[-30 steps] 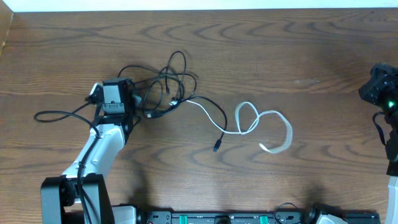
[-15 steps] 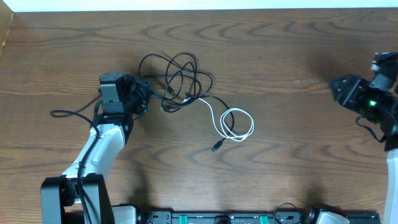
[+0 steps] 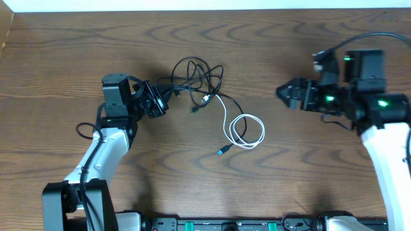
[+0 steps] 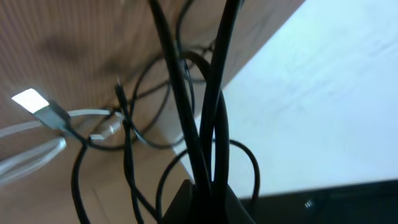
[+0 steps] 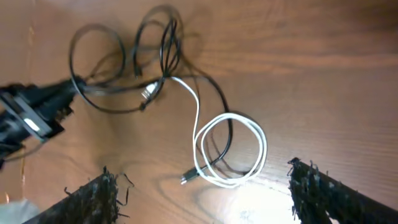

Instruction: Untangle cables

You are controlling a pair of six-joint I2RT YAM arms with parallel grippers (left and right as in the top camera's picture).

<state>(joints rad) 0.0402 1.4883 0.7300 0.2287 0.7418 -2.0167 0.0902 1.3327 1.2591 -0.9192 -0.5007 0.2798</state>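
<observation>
Roughly diagonal cables; upper-left to lower-right

Tangled black cables in left gripper, white cable looped

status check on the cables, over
Left gripper shut on black cables. Right gripper open, holding nothing. White cable looped, one end caught in the black ones. Nothing between right gripper and the loop.
</observation>
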